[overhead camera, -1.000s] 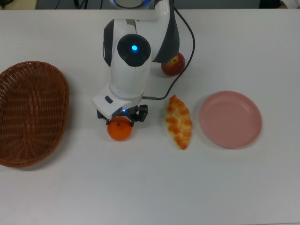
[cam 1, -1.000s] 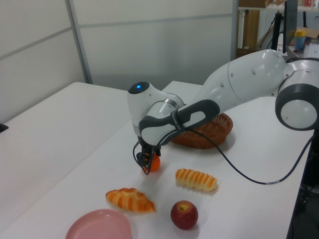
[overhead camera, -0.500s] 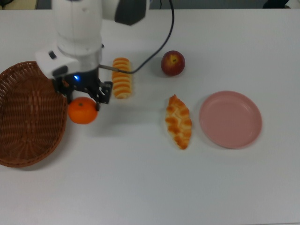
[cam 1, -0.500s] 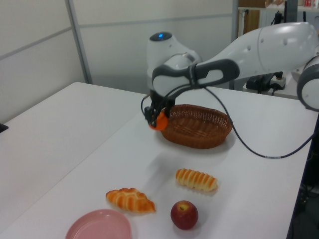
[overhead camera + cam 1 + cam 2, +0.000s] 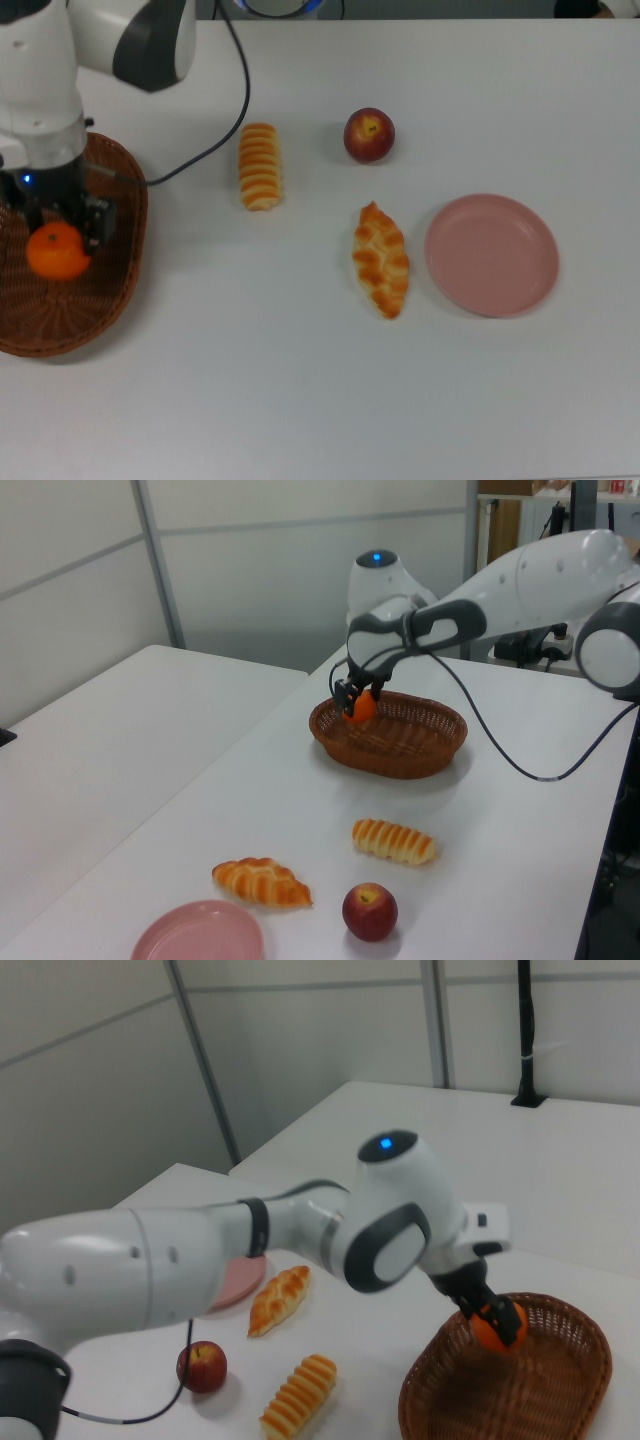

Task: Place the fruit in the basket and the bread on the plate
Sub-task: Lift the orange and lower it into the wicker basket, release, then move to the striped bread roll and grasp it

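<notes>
arm: reaching over the wicker basket, claw pointing down
claw: pinching mandarin above basket

— What stands under it all?
— A white table, its top plain and matte.
— And behind?
— In the left view, pale wall panels with a grey upright post. In the right view, a black pole stands on the far tabletop.

Bright, even light from overhead, it seems; soft faint shadows on the white table, no glare.
</notes>
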Motion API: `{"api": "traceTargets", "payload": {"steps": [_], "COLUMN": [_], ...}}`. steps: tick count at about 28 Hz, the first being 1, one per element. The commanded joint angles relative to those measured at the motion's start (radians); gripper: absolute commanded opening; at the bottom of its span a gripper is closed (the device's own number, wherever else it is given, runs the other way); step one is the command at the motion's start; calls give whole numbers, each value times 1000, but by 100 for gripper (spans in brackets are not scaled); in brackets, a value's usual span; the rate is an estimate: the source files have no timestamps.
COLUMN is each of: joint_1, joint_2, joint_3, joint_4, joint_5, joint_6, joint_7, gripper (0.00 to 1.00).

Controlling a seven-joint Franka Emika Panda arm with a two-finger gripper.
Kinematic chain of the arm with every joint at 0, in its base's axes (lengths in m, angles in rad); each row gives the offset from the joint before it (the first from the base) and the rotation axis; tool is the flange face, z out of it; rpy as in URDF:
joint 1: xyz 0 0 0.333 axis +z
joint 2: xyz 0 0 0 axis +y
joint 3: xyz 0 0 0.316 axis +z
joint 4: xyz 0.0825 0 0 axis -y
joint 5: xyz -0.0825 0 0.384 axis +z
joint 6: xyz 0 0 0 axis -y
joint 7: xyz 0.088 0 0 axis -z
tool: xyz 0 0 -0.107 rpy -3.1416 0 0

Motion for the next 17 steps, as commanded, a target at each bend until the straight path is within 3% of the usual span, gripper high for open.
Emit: {"api": "traceTargets", "payload": {"steps": [1, 3, 4, 5, 6, 8, 9, 10, 17], "joint_1": [12, 12, 14, 14, 14, 12, 11, 12, 12], "joint_2": [35, 38, 43, 43, 43, 43, 43, 43, 9], "joint_3": [6, 6, 6, 6, 6, 6, 6, 6, 8], "joint_4": [12, 12, 12, 12, 12, 12, 12, 12, 14], "joint_5": [11, 7, 4, 4, 2, 5, 10, 5, 19], "joint_6": [44, 46, 46, 46, 46, 46, 46, 46, 33], "joint_7": [-8, -8, -10, -8, -10, -16, -16, -14, -7], "gripper": [15, 24, 47, 61, 68, 74, 84, 100, 100]}}
